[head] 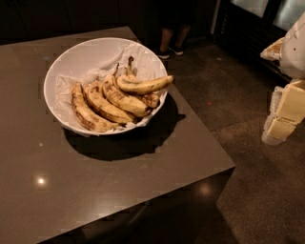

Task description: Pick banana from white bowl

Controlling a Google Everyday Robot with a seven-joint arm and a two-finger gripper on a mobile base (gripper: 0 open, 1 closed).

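The white bowl [66,59], lined with crumpled white paper, sits on the dark brown table [95,181] near its far right side. The banana [143,86], slim, curved and mostly clean yellow, lies on top at the bowl's right side, its tip reaching over the rim. Several heavily brown-spotted bananas [105,102] lie below and to its left. My gripper [284,114], with cream-coloured parts, hangs at the right edge of the view over the floor, well to the right of the bowl and off the table, holding nothing that I can see.
The table's right edge and front corner [233,167] lie between the gripper and the bowl. A person's legs and shoes [170,40] stand on the dark floor behind the table. Dark cabinets with glass fronts [257,14] line the back right.
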